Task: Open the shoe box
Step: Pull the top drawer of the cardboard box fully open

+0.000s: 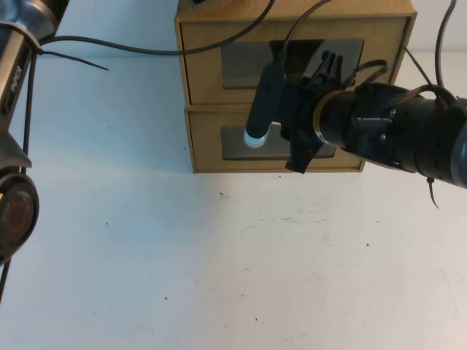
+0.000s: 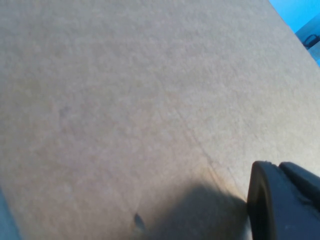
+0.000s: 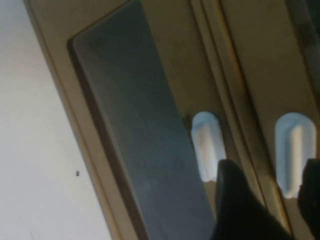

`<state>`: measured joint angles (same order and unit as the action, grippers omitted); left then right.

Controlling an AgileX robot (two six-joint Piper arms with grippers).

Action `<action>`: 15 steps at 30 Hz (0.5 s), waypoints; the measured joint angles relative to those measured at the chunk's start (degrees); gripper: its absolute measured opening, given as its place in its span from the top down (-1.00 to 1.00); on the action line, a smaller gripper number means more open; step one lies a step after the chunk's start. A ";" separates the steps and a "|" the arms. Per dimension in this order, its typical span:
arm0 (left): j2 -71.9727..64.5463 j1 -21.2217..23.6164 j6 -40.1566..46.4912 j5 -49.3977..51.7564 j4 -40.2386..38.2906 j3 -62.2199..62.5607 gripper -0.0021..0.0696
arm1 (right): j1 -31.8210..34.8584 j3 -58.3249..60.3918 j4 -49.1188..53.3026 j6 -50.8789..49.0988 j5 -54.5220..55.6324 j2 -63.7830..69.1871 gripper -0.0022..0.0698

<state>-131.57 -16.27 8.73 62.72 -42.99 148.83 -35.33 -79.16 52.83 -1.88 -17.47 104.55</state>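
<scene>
Two tan cardboard shoe boxes stand stacked at the table's far side, the upper box [image 1: 292, 29] on the lower box [image 1: 219, 153]. Each has a grey window and a white handle, and both fronts sit flush. My right gripper [image 1: 270, 87] reaches in from the right, close against the fronts. In the right wrist view the right gripper [image 3: 272, 200] is open, its dark fingers [image 3: 235, 200] either side of the upper box's handle [image 3: 292, 150]. The lower box's handle [image 3: 207, 145] lies beside them. My left gripper [image 2: 280, 205] shows two fingers closed together over a tan surface [image 2: 125, 100].
The left arm [image 1: 14, 146] rises along the table's left edge. Black cables [image 1: 146, 51] trail across the boxes and the table behind them. The white tabletop [image 1: 219, 270] stretches in front of the boxes.
</scene>
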 joint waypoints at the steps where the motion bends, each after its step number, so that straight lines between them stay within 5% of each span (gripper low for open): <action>1: 0.00 0.00 0.00 0.00 0.00 0.00 0.95 | 0.00 -0.02 0.55 0.00 0.00 0.32 0.24; 7: 0.00 0.00 0.00 0.00 0.00 0.00 0.95 | 0.00 -0.29 4.51 -1.02 -0.12 1.74 0.28; 15: 0.00 0.00 0.11 0.14 0.00 0.00 0.95 | 0.00 -0.28 19.96 -17.06 -0.12 3.02 0.29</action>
<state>-131.57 -16.27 8.84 62.85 -42.99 148.83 -35.33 -79.44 72.80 -18.95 -17.58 107.57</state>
